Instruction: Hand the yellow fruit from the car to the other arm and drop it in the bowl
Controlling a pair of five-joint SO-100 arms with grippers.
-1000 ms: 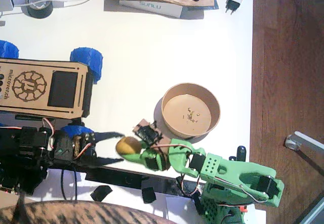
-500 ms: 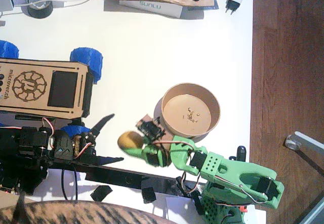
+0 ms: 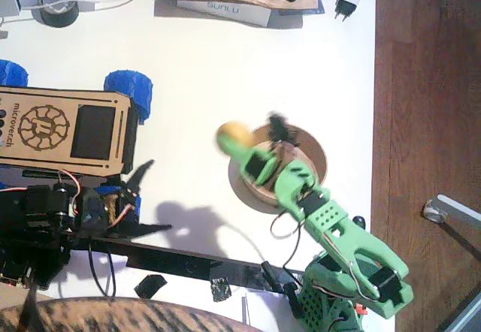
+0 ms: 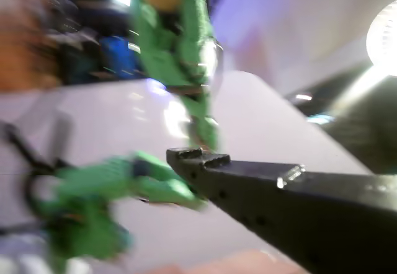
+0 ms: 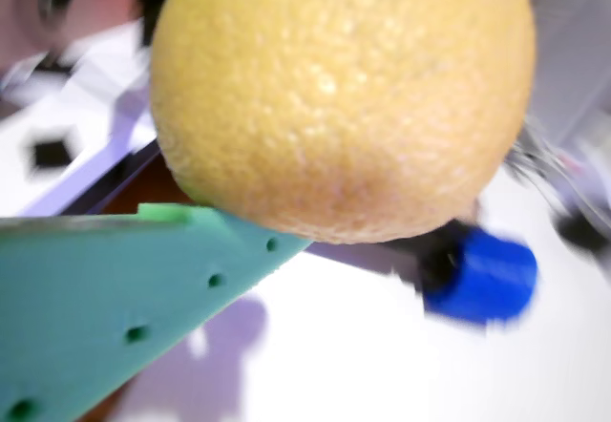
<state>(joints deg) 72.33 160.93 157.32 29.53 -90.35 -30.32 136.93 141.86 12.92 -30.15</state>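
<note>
Fruit (image 3: pixel 233 134) sits clamped in the green arm's gripper (image 3: pixel 242 141), held in the air just left of the bowl's (image 3: pixel 319 168) rim, not yet over its floor. A wrist view fills with the fruit (image 5: pixel 339 97) resting against a green finger (image 5: pixel 115 288). The black left gripper (image 3: pixel 143 200) stands spread and empty beside the car (image 3: pixel 68 129), well clear of the handover. To finish cleanly, the green arm should carry the fruit rightward until it hangs over the bowl's middle, lower it close to the floor so it cannot bounce out, then part the jaws. Motion blur suggests a fast swing; slowing before release would help.
</note>
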